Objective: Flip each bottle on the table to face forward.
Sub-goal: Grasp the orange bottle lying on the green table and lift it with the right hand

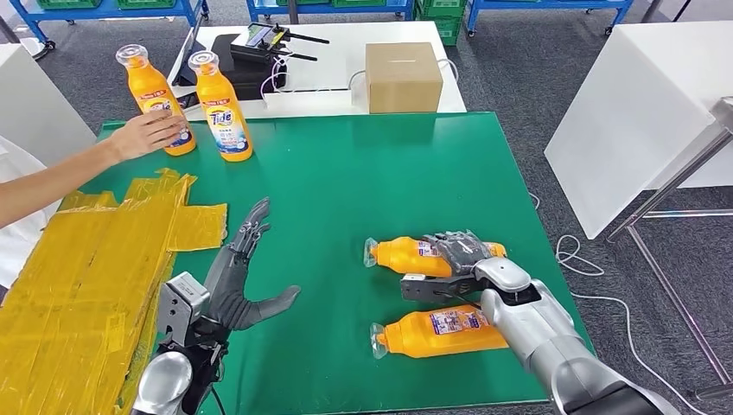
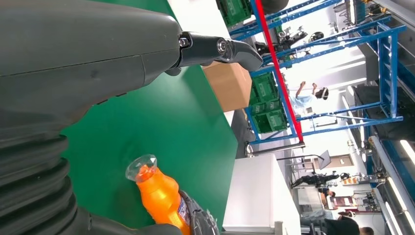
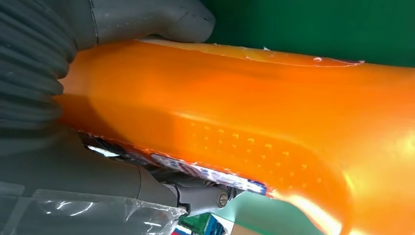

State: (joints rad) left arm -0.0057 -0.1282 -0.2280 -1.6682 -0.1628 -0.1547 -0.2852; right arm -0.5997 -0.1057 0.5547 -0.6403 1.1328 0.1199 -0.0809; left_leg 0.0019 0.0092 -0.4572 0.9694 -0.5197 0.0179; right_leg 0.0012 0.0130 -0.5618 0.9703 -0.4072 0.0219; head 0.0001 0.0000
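Observation:
Two orange bottles lie on their sides at the right of the green table (image 1: pixel 346 190), caps pointing left. My right hand (image 1: pixel 460 252) grips the farther lying bottle (image 1: pixel 402 255) around its middle. In the right wrist view the thumb and fingers of that hand (image 3: pixel 127 19) wrap the orange bottle (image 3: pixel 254 112). The nearer lying bottle (image 1: pixel 436 332) rests beside my right forearm. My left hand (image 1: pixel 242 275) hovers open over the front left of the table, fingers spread; in the left wrist view this hand (image 2: pixel 73 63) is seen with a lying bottle (image 2: pixel 159 193) beyond it. Two more bottles (image 1: pixel 151 97) (image 1: pixel 222 107) stand upright at the back left.
A person's hand (image 1: pixel 147 133) reaches in from the left and touches the leftmost upright bottle. Yellow plastic sheets (image 1: pixel 86 277) cover the table's left side. Behind the table, a cardboard box (image 1: pixel 402 76) and a black device (image 1: pixel 251 54) sit on a white table. Another white table (image 1: pixel 640 112) stands at the right.

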